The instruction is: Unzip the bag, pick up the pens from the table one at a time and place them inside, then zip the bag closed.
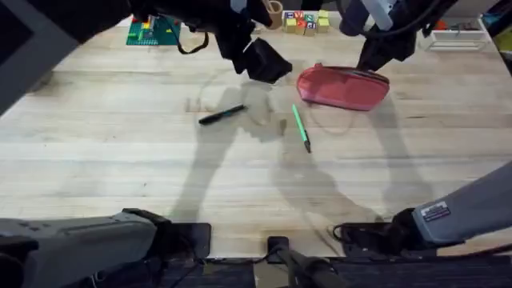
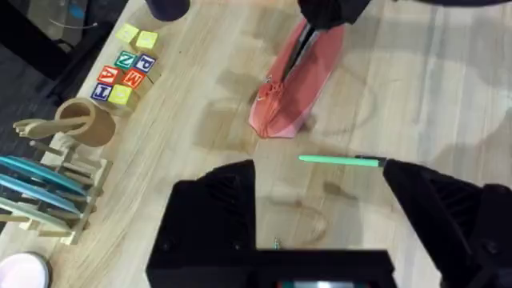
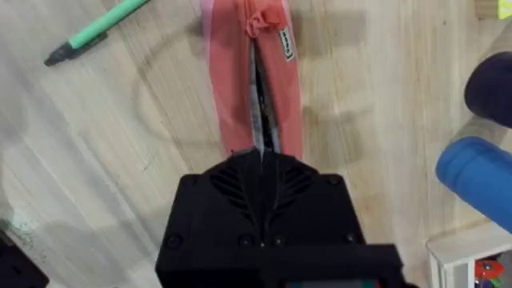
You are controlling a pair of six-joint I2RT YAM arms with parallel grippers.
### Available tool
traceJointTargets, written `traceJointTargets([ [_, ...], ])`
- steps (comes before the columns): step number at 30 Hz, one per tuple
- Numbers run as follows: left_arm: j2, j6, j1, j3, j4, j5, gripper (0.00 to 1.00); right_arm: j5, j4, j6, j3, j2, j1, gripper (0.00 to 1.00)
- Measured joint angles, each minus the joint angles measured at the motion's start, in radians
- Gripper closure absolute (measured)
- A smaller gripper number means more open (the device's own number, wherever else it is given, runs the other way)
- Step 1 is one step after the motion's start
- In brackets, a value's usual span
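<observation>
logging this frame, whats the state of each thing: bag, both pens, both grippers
bag: lying on the table, zipper partly open
green pen: on the table, outside the bag
black pen: on the table, outside the bag
left gripper: open, holding nothing
right gripper: shut at the bag's zipper

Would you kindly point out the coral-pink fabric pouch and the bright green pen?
coral-pink fabric pouch (image 1: 344, 88), overhead view, middle of its side.
bright green pen (image 1: 300, 126), overhead view, middle of its barrel.
</observation>
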Motion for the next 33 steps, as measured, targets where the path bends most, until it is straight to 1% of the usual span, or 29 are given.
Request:
traceJointTargets([
  [6,0.000,0.000,0.000,0.000,0.000,0.000,0.007,0.000,0.021,-0.008,-0.007,0.040,0.000,0.971],
  [8,0.000,0.000,0.000,0.000,0.000,0.000,0.008,-0.001,0.043,-0.011,-0.007,0.074,0.000,0.971],
  [23,0.000,0.000,0.000,0.000,0.000,0.000,0.007,-0.027,0.066,-0.011,-0.007,0.203,0.000,0.972],
  [33,0.000,0.000,0.000,0.000,0.000,0.000,0.008,-0.027,0.077,-0.011,-0.007,0.209,0.001,0.973],
])
